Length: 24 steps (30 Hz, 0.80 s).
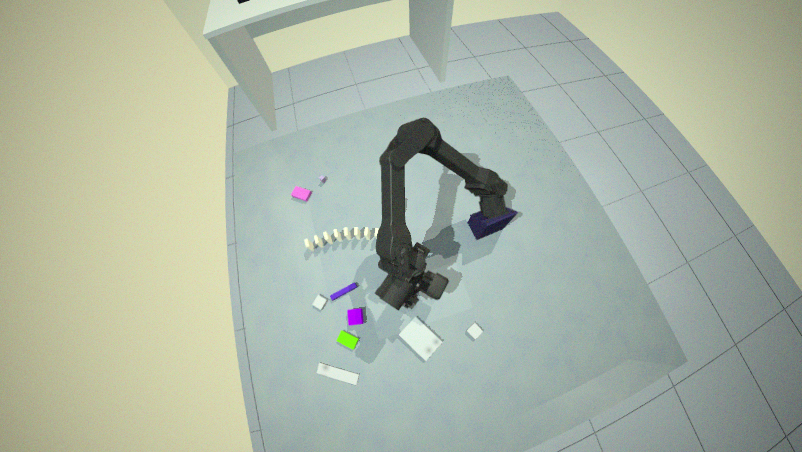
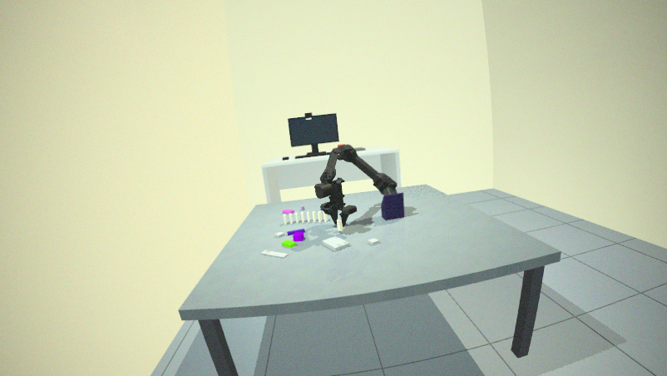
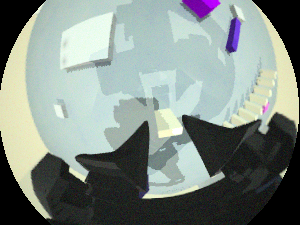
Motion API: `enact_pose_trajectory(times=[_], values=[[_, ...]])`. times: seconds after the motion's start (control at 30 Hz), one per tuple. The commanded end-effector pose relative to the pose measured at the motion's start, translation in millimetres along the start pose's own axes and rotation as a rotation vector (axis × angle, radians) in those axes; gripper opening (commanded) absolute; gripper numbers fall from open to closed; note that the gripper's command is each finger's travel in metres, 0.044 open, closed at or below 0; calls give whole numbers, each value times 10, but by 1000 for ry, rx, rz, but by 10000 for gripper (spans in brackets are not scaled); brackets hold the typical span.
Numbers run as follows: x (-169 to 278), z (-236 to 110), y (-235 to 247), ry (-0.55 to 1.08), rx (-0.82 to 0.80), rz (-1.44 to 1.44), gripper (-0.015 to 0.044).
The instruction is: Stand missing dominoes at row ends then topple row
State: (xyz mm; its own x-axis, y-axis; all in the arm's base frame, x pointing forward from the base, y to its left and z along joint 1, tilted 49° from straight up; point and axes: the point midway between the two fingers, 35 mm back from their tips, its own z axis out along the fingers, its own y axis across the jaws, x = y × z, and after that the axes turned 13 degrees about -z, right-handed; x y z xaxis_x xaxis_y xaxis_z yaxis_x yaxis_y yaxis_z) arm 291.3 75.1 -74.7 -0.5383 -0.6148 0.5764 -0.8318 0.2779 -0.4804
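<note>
Several cream dominoes (image 1: 346, 231) (image 2: 302, 216) (image 3: 262, 92) stand upright in a slightly curved row, left of the arm in the top and exterior views. Its near-arm end is partly hidden by the arm in the top view. A single cream domino (image 2: 339, 226) (image 3: 169, 125) stands apart from the row, to its right in the exterior view. My gripper (image 2: 340, 223) (image 3: 165, 120) points down at this domino, with one finger on each side of it. The fingers are part-way open, and a gap shows beside the domino in the wrist view. The arm hides the fingertips in the top view.
A white box (image 1: 420, 338) (image 2: 335, 243) (image 3: 89, 43) and small white block (image 1: 474, 330) (image 2: 373, 241) lie in front. A purple bar (image 1: 343, 291), violet cube (image 1: 354, 316), green block (image 1: 347, 339) and white strip (image 1: 338, 373) lie front left. A pink block (image 1: 301, 193) lies behind the row.
</note>
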Motion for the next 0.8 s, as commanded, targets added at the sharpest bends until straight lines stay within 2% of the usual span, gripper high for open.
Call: enact_pose_trajectory(times=[0.0,0.03,0.37,0.43,0.63,0.77], values=[[0,6,-3,1,3,-4,125],[0,6,-3,1,3,-4,107],[-6,-19,-5,0,3,-4,107],[-49,-227,-20,-5,0,-4,107],[-39,-1182,-5,-6,-5,-2,107],[-5,-1344,8,-3,-4,-1,107]])
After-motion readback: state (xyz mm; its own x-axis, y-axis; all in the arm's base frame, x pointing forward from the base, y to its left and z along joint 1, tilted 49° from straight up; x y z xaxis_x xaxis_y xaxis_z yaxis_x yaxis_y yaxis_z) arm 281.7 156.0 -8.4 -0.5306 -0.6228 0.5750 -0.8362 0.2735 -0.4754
